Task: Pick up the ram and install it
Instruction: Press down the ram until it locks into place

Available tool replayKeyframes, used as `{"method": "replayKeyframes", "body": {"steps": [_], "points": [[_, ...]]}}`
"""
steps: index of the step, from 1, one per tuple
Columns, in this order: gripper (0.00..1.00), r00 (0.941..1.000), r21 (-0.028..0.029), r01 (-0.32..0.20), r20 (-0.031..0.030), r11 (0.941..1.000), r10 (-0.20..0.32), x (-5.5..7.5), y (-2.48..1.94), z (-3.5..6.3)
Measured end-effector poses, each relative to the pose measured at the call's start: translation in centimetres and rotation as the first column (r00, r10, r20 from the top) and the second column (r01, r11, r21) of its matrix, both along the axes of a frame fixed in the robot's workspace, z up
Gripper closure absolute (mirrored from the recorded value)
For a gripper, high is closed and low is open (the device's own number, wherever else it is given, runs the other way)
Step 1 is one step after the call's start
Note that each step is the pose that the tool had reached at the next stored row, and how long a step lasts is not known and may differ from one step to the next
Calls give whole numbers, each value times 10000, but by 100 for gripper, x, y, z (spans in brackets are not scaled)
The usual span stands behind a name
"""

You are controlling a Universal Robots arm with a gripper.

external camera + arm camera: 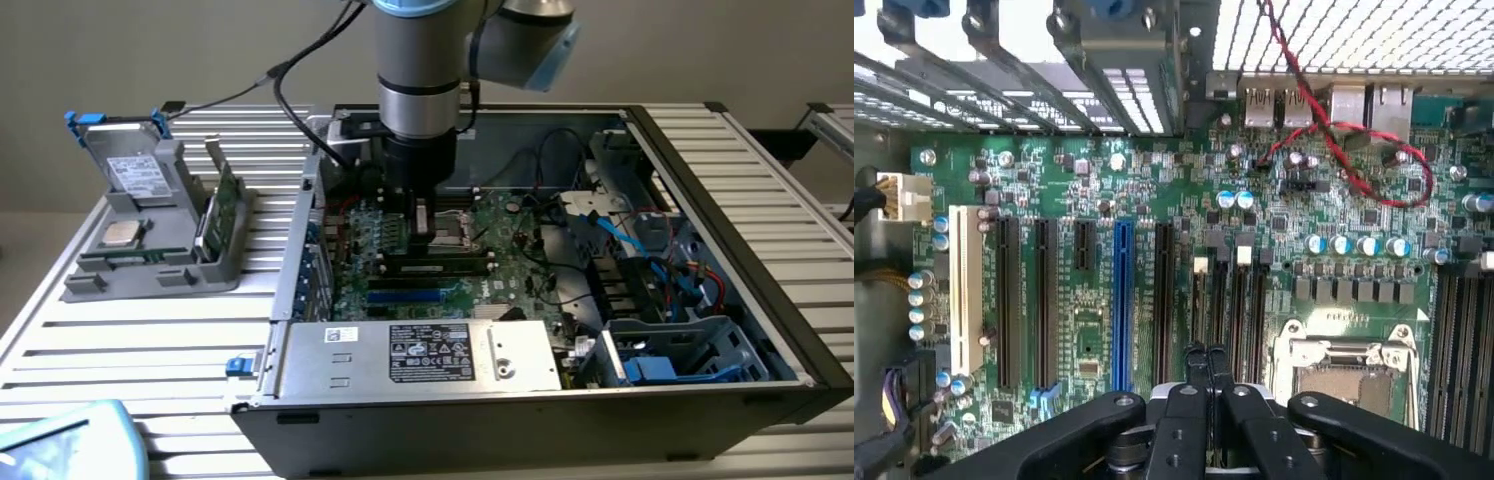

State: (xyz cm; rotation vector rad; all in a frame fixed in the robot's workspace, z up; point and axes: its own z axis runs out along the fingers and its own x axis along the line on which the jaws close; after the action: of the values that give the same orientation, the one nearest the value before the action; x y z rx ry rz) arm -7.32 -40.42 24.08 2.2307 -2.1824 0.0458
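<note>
Far left, outside the case: grey holder (94, 285) on the slatted table, 1 broad green card (214, 215) standing in it, well apart from my work. Next, the case's left wall (300, 250), upright and near my arm's left side, so little swing room that way. My gripper (434, 238) is low over the motherboard (514, 235). In the wrist view my fingers (1206, 375) are pressed together with nothing between them. The ram (434, 268) lies lengthwise along a slot just on the near side of my fingertips. Touching or a hair apart, I cannot tell, nor whether it is fully seated. Risks: pressing down off-centre could tilt the stick and leave 1 end proud, and a slip sideways would put my tips on bare board parts or the open processor socket (1344, 365) beside me. Right: loose blue cables (641, 235) and a red wire (1324, 130) could snag a sideways move. Near edge: the power supply (400, 350) stands high, blocking travel toward me. Straight up is the most open way.
</note>
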Motion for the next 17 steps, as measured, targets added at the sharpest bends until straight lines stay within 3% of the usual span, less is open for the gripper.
{"method": "replayKeyframes", "body": {"steps": [9, 17], "points": [[89, 10000, 107, -14, -43, 9999, 15, 335, -6, 46], [89, 10000, 125, -15, -50, 9999, 15, 354, -13, 50]]}}
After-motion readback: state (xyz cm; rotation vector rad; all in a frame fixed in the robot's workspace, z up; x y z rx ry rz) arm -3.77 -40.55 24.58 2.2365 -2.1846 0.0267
